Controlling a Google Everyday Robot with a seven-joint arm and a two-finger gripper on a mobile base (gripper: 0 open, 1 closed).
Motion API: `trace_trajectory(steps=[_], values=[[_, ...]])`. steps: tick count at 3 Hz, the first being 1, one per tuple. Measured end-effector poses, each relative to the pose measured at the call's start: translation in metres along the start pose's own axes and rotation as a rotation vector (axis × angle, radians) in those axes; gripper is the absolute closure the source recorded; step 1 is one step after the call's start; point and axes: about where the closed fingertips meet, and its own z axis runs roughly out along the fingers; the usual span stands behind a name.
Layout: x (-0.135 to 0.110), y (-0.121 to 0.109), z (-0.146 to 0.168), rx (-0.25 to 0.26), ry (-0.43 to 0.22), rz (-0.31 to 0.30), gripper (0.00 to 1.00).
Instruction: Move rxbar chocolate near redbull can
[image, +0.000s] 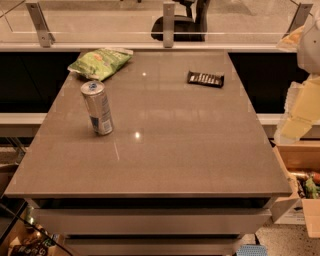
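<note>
Watch the upright redbull can (97, 107) at left, near the green chip bag (100, 62): the rxbar chocolate (205, 78) lies flat, well apart at far right, and your gripper (299, 112), beyond the table (175, 150) edge, wide open, could topple it on arrival

I see warm, yellowish light all over the tabletop (200, 150). Two small bright spots shine on it, one near the middle and one farther back, so the light comes from above. The redbull can (98, 107) makes only a small, soft shadow at its foot. The spaces beside and under the tabletop are very dark, almost black. My claw (300, 112) is at the right edge, lit so brightly that it looks pale and washed out.
</note>
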Motion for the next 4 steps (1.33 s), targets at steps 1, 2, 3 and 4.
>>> trace_trajectory(steps=[1,2,3,4], values=[[0.0,0.0,0.0,0.001,0.0,0.0,0.0],[0.0,-0.01,0.005,0.027,-0.006,0.02,0.0],[0.003,-0.028,0.011,0.059,-0.038,0.046,0.0],[0.005,-0.05,0.017,0.077,-0.081,0.07,0.0]])
